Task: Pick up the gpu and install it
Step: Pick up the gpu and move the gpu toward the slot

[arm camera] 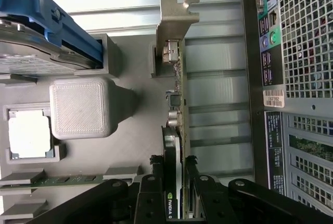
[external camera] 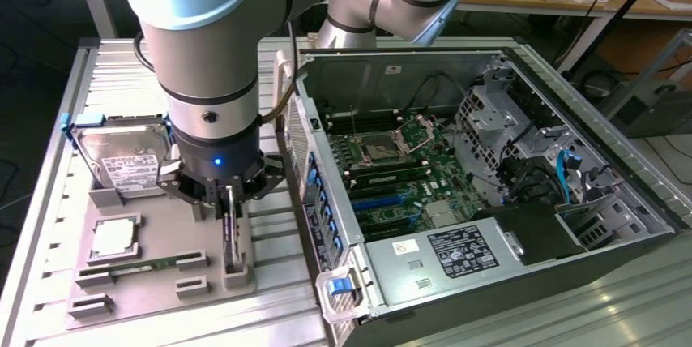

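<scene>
The gpu (external camera: 232,243) stands on edge in the right-hand slot of the grey holder tray (external camera: 162,302), next to the computer case. In the wrist view it is a thin board (arm camera: 178,86) with its silver end bracket (arm camera: 177,10) at the far end, resting against a holder block. My gripper (external camera: 227,201) has come straight down over it. Its two black fingers (arm camera: 156,161) press on either side of the card near its fan end, so the gripper (arm camera: 173,159) is shut on the gpu. The card still sits in the tray.
The open computer case (external camera: 465,160) lies to the exterior view's right, its motherboard (external camera: 400,177) facing up. On the tray are a hard drive (external camera: 125,160), a processor (external camera: 113,237) and a green RAM stick (external camera: 141,267). The case's rear panel (arm camera: 296,78) runs close beside the card.
</scene>
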Action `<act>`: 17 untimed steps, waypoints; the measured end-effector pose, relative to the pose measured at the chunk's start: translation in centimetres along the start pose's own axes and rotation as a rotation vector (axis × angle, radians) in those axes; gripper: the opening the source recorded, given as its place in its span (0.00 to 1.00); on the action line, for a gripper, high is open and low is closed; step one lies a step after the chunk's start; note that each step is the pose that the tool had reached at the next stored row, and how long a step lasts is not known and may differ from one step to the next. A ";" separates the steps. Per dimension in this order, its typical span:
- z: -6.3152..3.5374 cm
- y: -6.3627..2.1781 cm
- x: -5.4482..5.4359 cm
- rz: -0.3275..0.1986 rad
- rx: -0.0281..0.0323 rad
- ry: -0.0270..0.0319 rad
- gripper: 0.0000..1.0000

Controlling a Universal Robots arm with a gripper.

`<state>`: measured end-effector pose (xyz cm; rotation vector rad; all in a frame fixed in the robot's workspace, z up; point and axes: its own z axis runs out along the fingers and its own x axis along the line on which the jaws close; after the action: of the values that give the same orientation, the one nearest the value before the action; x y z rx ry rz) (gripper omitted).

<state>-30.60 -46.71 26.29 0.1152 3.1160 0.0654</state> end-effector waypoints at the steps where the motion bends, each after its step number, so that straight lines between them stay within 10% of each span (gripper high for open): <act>1: -0.07 0.00 0.0 0.000 0.0000 0.0000 0.27; 17: -0.23 0.01 0.0 0.000 0.0002 0.0000 0.27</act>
<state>-30.60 -46.71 26.52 0.1153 3.1160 0.0652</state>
